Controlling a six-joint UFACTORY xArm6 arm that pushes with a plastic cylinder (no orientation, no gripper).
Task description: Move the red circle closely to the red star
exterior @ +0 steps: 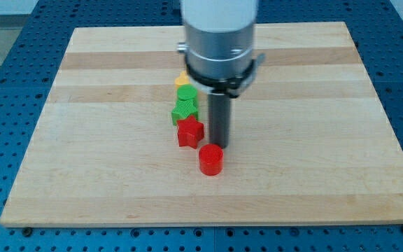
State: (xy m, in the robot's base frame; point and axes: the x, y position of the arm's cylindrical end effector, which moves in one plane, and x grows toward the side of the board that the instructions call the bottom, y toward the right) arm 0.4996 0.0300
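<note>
The red circle (211, 159) is seen nearest the view's bottom, lying flat on the table (103, 189). Just above it and slightly to the view's left sits the red star (189, 131); the two are very near each other, and whether their edges touch cannot be made out. My tip (219, 145) is planted just above the circle and just to the view's right of the star, close beside both; contact with either cannot be confirmed. No pincer is carried by the arm, only the dark rod, so no pincer state can be told.

Farther up, a green block (183, 111) is set touching the star's upper edge, its shape also a star. Behind it another green block (186, 94) is lined up, and behind that a yellow block (182, 78) is partly hidden by the arm's grey housing (219, 31). The four blocks form a short column running toward the view's top.
</note>
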